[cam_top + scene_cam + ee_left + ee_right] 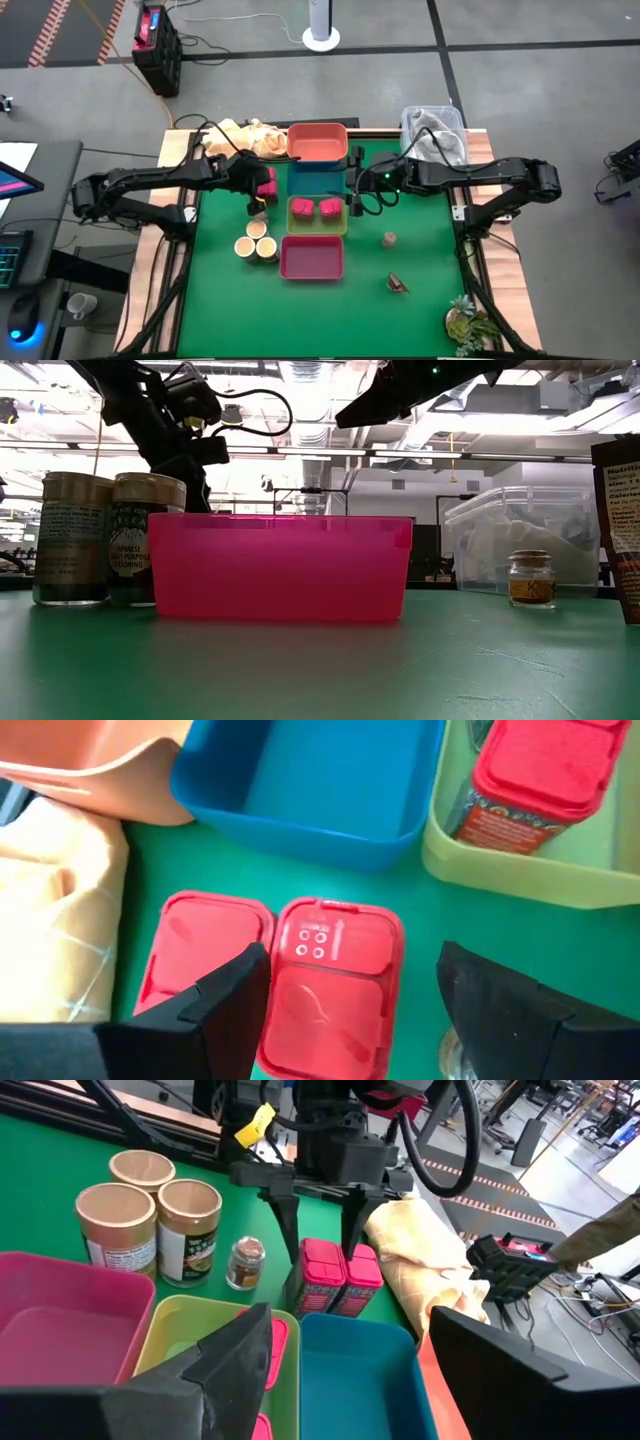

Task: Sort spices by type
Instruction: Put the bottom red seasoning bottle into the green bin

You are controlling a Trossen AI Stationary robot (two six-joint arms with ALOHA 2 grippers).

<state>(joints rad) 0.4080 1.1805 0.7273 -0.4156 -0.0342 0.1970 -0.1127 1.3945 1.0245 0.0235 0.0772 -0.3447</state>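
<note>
The left claw [320, 1215] hangs with its fingers apart just above a pair of red-lidded spice tins [335, 985] that stand side by side, touching, on the green counter [225, 300] beside the blue tray [320, 790]; it holds nothing. Two more tins of the same kind [316, 208] already lie in the yellow-green tray [317, 229]. The tins look rigid and boxy with flat sides, probably light, and their smooth plastic lids may be slick, so a squeeze across the narrow flat sides of one tin, low enough to clear the lid, seems safest; its neighbour touching it leaves little room for a finger between them. The right claw [352, 192] waits over the trays, fingers apart and empty. Three round tan-topped tubs [256, 241] and a small glass jar [245, 1262] stand near the pink tray [312, 258].
</note>
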